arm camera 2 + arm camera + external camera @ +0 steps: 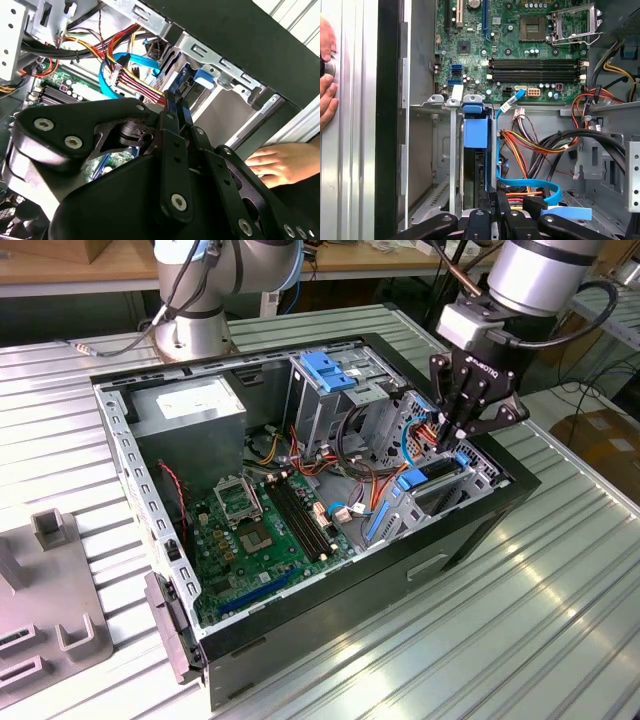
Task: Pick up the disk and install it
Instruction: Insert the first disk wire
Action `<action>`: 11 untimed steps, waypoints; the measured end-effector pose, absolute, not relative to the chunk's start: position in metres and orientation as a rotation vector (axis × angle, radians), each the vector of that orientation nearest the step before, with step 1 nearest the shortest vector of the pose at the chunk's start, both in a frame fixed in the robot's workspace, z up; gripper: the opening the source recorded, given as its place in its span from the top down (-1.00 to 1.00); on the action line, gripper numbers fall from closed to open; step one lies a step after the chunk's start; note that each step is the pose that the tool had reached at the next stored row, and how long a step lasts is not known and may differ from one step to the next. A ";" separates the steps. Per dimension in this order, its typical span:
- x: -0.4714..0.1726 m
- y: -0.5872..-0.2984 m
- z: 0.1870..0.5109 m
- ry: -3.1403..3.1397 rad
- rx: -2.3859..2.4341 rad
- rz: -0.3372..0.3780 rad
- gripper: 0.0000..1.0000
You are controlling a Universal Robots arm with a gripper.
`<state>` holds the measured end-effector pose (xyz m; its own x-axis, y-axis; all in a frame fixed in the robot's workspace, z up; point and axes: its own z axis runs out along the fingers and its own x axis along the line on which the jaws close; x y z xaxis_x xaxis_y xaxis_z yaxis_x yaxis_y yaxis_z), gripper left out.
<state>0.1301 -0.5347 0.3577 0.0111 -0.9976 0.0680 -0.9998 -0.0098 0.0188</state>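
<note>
Black, jointed fingers of the gripper are pinched together on the thin edge of the disk, which stands on its side, already lowered into the small metal bay at the corner of the open computer case. I judge the job well along: the drive is picked up and sits partly in its slot, its bright blue plastic rail showing at the end, though whether it is fully seated I cannot tell. Just beside it, a flat blue ribbon cable and a bundle of red, orange and yellow wires loop loosely. Farther off lies the green motherboard, studded with dark memory slots and a square silvery socket. A person's hand rests outside the case wall on the ribbed aluminium table.
</note>
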 end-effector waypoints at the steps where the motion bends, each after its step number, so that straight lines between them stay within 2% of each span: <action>1: 0.131 -0.535 0.357 -2.167 2.189 0.054 0.66; 11: 0.132 -0.540 0.349 -2.162 2.197 0.054 0.66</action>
<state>0.1316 -0.5403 0.3494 0.0166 -0.9977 0.0656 -0.9997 -0.0155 0.0169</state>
